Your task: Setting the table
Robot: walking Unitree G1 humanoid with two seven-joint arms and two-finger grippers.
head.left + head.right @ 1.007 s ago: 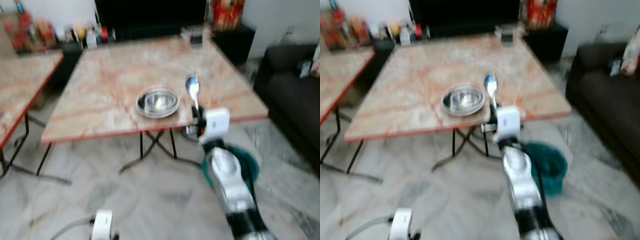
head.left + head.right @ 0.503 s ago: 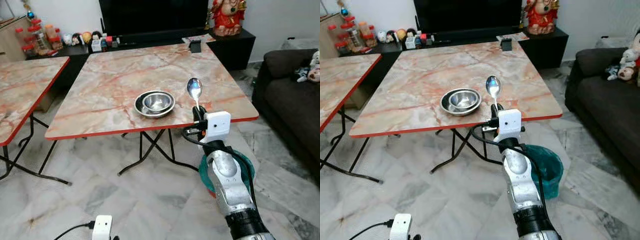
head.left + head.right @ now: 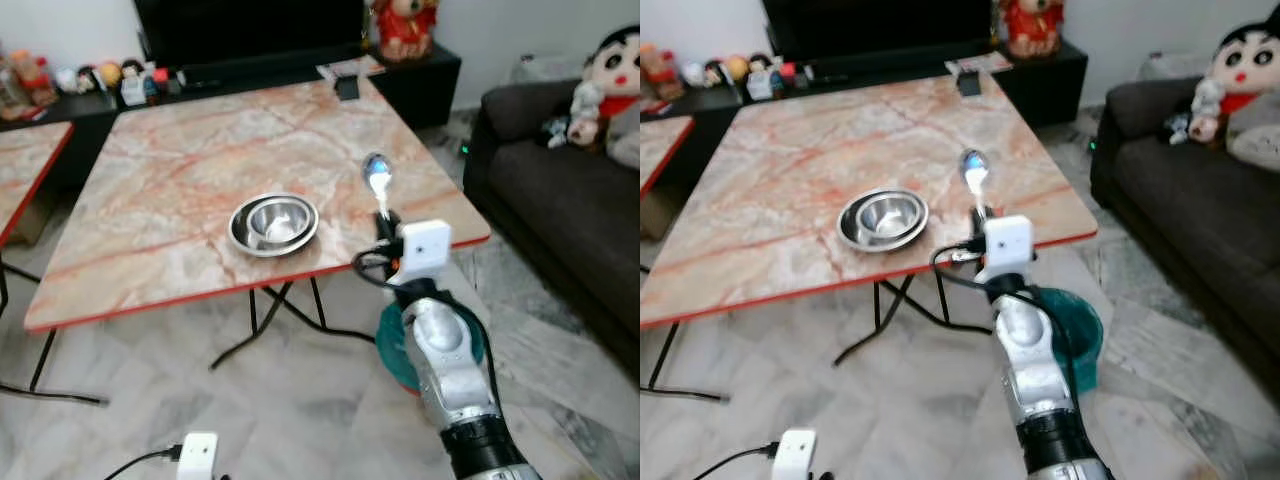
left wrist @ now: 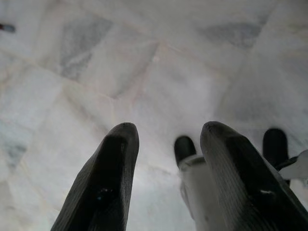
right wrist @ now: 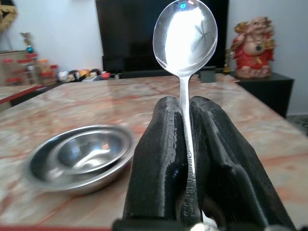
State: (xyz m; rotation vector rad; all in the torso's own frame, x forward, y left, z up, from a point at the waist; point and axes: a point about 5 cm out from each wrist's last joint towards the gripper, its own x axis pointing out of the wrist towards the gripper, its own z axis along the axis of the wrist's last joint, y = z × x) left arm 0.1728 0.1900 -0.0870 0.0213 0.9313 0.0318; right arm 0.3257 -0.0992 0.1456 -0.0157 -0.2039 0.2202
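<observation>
Spoon (image 5: 185, 33) pinched upright in right gripper (image 5: 185, 144) just off table (image 3: 150, 190) near edge by its right corner, nested bowls (image 3: 273, 222) fwd-left near that edge; left gripper (image 4: 168, 163) spread, idle over floor.

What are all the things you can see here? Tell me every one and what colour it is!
Table: one, orange-pink marble top, red edge, in the middle.
Second table: one, same marble, on the robot's left.
Bowl: one, silver, inside the plate.
Plate: one, silver, on the table near its front edge.
Spoon: one, silver, held upright.
Basin: one, teal, on the floor behind the right arm.
Sofa: one, dark, on the robot's right.
Doll: one, black hair, red top, on the sofa.
Statue: one, red and gold, on the black cabinet.
Right gripper: black, shut on the spoon.
Left gripper: black, open, above the floor.
</observation>
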